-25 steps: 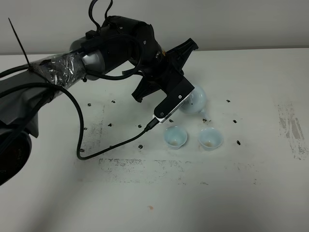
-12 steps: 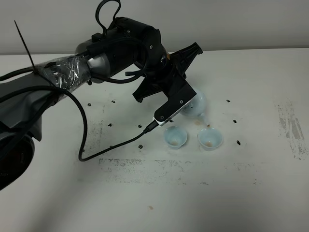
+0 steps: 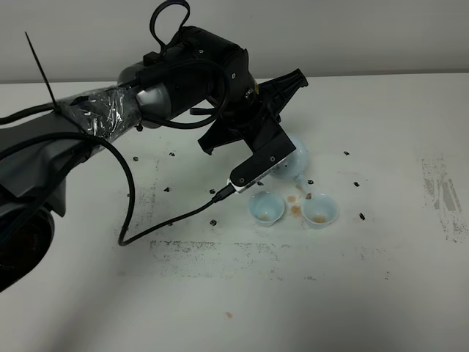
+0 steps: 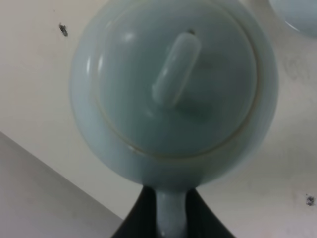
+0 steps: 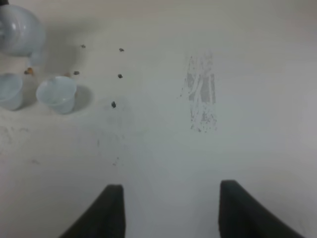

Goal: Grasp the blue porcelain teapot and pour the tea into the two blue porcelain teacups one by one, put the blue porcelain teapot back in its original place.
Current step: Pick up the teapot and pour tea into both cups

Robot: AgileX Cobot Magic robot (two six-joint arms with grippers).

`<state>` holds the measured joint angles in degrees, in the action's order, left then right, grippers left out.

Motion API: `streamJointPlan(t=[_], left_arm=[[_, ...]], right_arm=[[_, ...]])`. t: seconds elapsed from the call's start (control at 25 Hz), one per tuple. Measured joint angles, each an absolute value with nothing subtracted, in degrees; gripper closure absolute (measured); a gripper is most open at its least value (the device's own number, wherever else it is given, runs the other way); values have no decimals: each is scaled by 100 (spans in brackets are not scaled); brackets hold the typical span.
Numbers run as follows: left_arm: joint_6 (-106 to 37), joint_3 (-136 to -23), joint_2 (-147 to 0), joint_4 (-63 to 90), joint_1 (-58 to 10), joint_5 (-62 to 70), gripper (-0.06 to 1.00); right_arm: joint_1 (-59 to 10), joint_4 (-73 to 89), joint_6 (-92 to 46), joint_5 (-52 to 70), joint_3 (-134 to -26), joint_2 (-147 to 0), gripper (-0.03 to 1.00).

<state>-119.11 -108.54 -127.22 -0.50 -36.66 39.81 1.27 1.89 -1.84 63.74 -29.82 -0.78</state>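
The round pale sky-blue glazed teapot [image 3: 294, 157] hangs off the white table [image 3: 381, 293], tipped spout-down. The left gripper [image 4: 171, 219] has its fingers [image 4: 139, 218] clamped narrowly on the teapot's loop handle.

Just in front of the teapot's spout stand the small pale-blue handleless teacups, side by side but not touching. The cup on the teapot's right-arm side [image 3: 319, 210] shows a brownish tint inside. The cup on its left-arm side [image 3: 265, 207] looks pale, and I cannot tell whether it holds tea. Brown tea drops [image 3: 294, 204] lie on the table below the spout, between the two cups.

Pouring seems underway, with one cup still being filled and some tea spilled. The second cup, and setting the teapot back down, look left to do.

The right gripper [image 5: 171, 208] is well away from the teapot, its fingers spread wide and holding nothing.

Count: one teapot, two teacups, two grippers.
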Motion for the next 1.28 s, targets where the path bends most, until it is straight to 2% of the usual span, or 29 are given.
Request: streamJointPlan(t=[1.28], left_arm=[[-11911,-10854,-12722,-111,-3705,3891,91]], right_arm=[[127,189,-184,6374,-2982,-78,55]])
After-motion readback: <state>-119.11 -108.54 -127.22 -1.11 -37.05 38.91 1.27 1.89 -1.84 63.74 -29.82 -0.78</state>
